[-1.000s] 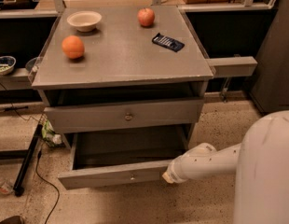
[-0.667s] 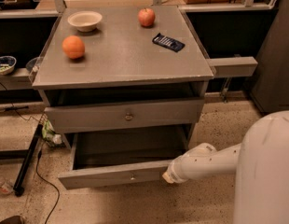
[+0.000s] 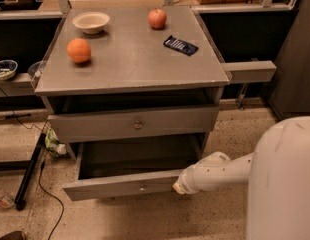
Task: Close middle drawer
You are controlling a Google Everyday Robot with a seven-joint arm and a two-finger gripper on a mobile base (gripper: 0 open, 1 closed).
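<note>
The middle drawer (image 3: 120, 185) is the lower grey drawer of the cabinet. It is pulled far out, its inside is dark and looks empty, and its slim front has a small round knob (image 3: 142, 187). My gripper (image 3: 178, 187) is at the end of the white arm (image 3: 220, 171), which comes in from the right. It is against the right end of that drawer's front, to the right of the knob. The taller-fronted drawer (image 3: 135, 124) above it is nearly shut.
On the cabinet top (image 3: 130, 59) lie an orange (image 3: 78, 50), a white bowl (image 3: 91, 21), a red apple (image 3: 157, 18) and a dark blue packet (image 3: 180, 45). A black pole and cable (image 3: 30, 171) lie on the floor at the left. My white body (image 3: 282, 184) fills the right front.
</note>
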